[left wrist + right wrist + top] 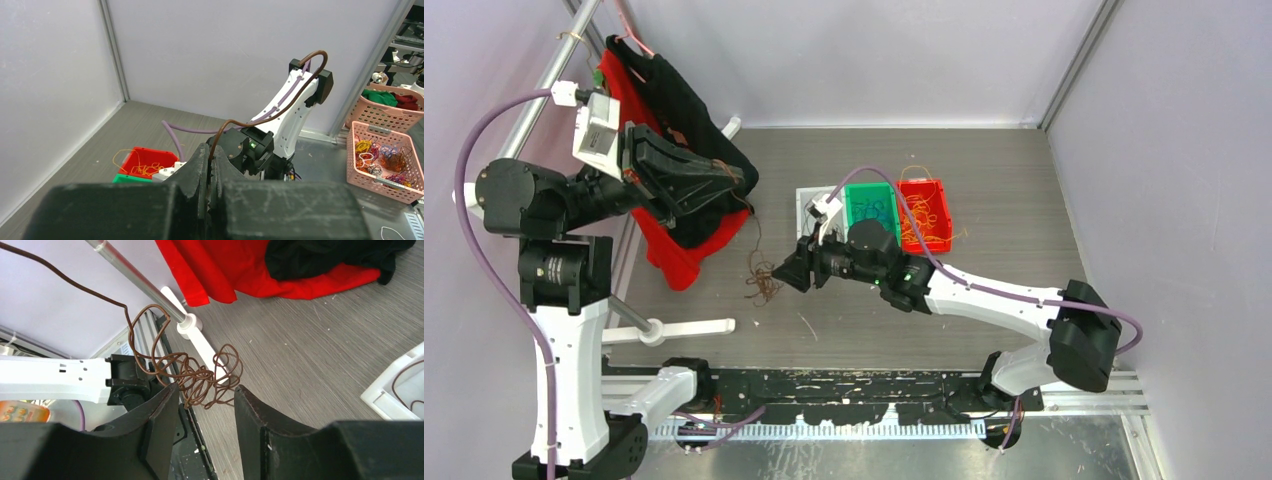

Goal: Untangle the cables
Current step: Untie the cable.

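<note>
From above, we see the left tool (744, 180) raised over the left side of the surface (994, 180), in front of a red and black cloth (674, 130). A thin strand drops from it to the knotted part of the brown cable (764, 283), which hangs well above the surface. The right tool (782, 272) sits just beside that knot. From this height we cannot tell how either tool stands.

The left wrist view settles 1 of them. Its fingers (197, 165) are pressed together on the brown cable, which rises from between them in a long arc. Only this view shows 2 pink baskets (351, 155) off to the right, the nearer holding coloured loops.

The right wrist view settles the other. Its 2 fingers (162, 407) stand apart, about half wide, with the knot between and just ahead of them. We cannot tell whether any loop touches a finger.

Back in the top view, a green bin (852, 195) holds blue cables (872, 212) and a red bin (943, 215) holds yellow cables (922, 208).
</note>
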